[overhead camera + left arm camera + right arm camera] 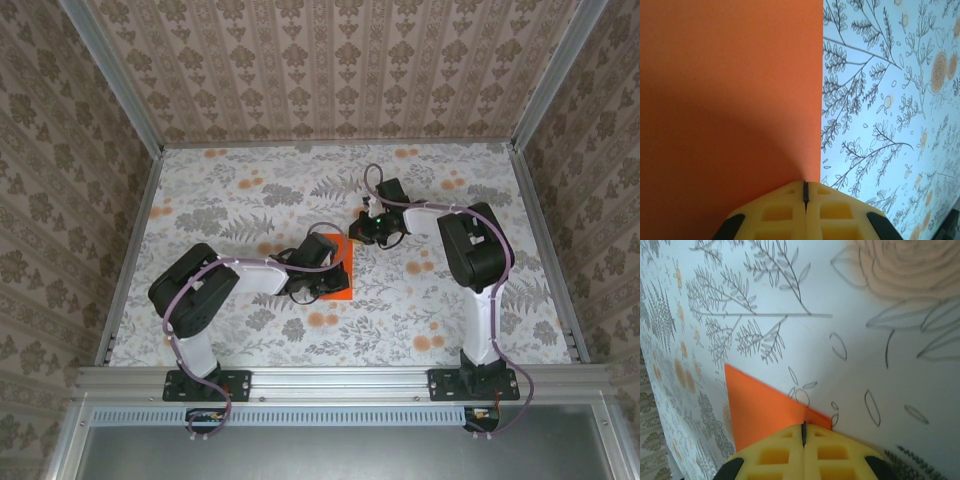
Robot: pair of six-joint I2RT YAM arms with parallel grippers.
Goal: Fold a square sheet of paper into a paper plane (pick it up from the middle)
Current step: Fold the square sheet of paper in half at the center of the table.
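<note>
Yellow fingertips of the left gripper point(805, 192) are pressed together with nothing visible between them. Their tips sit right at the straight right-hand edge of the folded sheet of paper point(730, 100). From above, the left arm leans from its near-left base far and rightward, and its wrist hangs over the sheet point(343, 262), which lies about mid-table on the flower-printed surface point(250, 200).

The orange paper looks flat and is folded in half into a rectangle, so I judge the folding begun: no paper plane yet, and the other folds left to make.

Right of the sheet, the right arm stands up from its near-right base, bends at the elbow and doubles back leftward. The right gripper point(375, 228) is low by the sheet's far right corner. In its wrist view the right gripper point(804, 432) is likewise shut tight, tips at the paper's pointed corner point(760, 405). I cannot tell whether they touch it.
</note>
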